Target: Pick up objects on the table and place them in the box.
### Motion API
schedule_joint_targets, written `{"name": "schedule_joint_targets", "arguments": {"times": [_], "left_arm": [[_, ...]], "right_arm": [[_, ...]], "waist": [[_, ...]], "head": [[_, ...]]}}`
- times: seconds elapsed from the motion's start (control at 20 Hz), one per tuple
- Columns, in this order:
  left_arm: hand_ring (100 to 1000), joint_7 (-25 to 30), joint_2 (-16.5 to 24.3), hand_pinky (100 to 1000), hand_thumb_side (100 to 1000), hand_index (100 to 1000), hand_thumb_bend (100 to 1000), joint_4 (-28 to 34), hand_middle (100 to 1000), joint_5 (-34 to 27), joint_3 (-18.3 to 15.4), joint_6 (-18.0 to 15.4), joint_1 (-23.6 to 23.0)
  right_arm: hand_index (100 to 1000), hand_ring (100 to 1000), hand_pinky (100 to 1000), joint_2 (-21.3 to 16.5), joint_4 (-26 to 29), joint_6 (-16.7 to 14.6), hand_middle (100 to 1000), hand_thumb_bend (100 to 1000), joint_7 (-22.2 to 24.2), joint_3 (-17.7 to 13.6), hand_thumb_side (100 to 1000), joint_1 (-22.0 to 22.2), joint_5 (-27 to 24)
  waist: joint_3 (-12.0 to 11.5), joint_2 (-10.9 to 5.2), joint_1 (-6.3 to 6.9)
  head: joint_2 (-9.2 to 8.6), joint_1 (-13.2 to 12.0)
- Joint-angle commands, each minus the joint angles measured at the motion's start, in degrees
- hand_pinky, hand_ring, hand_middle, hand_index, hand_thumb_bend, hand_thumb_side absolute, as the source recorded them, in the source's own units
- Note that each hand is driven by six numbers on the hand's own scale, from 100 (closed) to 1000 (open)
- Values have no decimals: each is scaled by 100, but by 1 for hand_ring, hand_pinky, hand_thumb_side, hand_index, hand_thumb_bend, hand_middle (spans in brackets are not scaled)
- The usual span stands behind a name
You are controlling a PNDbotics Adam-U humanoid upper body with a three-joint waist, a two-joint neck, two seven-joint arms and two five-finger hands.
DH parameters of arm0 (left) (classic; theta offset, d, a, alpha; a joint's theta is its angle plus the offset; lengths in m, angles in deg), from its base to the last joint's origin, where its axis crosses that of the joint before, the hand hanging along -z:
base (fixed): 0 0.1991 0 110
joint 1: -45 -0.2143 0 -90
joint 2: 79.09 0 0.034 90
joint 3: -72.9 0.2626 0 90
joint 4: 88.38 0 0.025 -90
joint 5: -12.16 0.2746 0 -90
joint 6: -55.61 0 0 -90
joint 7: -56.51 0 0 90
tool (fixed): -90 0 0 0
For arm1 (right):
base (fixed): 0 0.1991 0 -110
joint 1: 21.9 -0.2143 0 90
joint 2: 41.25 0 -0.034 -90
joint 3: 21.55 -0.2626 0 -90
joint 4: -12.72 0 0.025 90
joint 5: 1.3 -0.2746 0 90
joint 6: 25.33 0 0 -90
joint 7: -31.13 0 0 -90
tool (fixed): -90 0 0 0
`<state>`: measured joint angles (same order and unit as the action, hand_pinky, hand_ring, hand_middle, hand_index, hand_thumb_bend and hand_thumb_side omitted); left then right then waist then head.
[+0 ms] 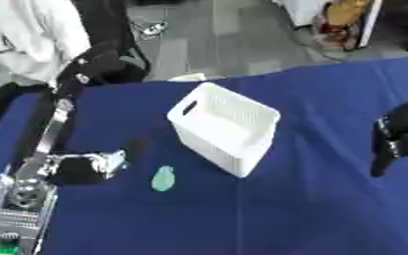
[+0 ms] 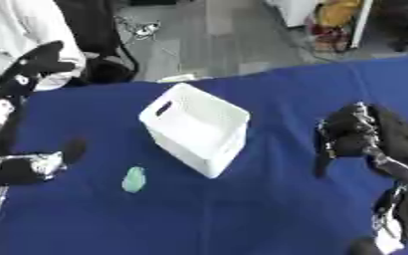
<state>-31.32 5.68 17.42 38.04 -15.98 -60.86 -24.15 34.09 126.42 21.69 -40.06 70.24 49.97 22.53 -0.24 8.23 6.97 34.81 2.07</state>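
A white perforated plastic box (image 1: pixel 223 128) w/ a handle slot in its end wall sits near the middle of the blue cloth-covered counter (image 1: pixel 312 209), turned at an angle — one corner points toward the near edge. Its inside looks empty.

A small pale-green rounded object (image 1: pixel 163 179) lies on the cloth just left of the box's near corner, apart from it and nearer the robot. Nothing touches it.

The left hand (image 1: pixel 92 63) is at the left over the cloth, forearm running back toward the near-left corner; fingers are stretched out, thumb spread apart from them. Nothing shows in it.

The right hand (image 2: pixel 345 135) hangs over the cloth on the right, well apart from the box — fingers bunched, w/ one dark finger (image 2: pixel 322 166) pointing down toward the counter. No object shows in it, though open vs. closed can't be judged for certain.
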Motion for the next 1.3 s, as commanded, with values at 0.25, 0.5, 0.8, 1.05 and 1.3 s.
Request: {"name": "schedule_joint_targets", "arguments": {"times": [0.25, 0.5, 0.8, 1.05, 1.3], "left_arm": [[802, 124, 106, 891, 690, 980, 627, 4, 951, -67, -77, -30, -46], [790, 130, 147, 818, 693, 979, 565, -68, 947, -34, -158, 37, -41], [557, 51, 251, 337, 753, 897, 481, -470, 811, 599, -335, 776, 32], [391, 266, 269, 100, 780, 826, 452, -856, 663, 1206, -280, 1197, 120], [339, 818, 274, 100, 785, 805, 456, -1140, 616, 1930, -193, 1500, 293]], "right_arm": [[455, 337, 100, -50, 89, 158, 388, 878, 245, 27, 1000, 78, 133], [499, 360, 100, -29, 89, 395, 421, 879, 418, -92, 1000, 99, 191], [498, 359, 100, -36, 89, 532, 417, 866, 393, -259, 1000, 111, 176], [498, 359, 100, -32, 89, 547, 417, 873, 418, -278, 1000, 137, 148], [498, 357, 100, -10, 89, 490, 415, 869, 441, -265, 1000, 92, 56]], "waist": [[4, -18, -48], [28, 2, -76], [49, -49, -23], [-5, -52, -5], [22, -44, -1]], "head": [[-14, 93], [-5, 75], [52, -46], [46, -101], [46, -122]]}}
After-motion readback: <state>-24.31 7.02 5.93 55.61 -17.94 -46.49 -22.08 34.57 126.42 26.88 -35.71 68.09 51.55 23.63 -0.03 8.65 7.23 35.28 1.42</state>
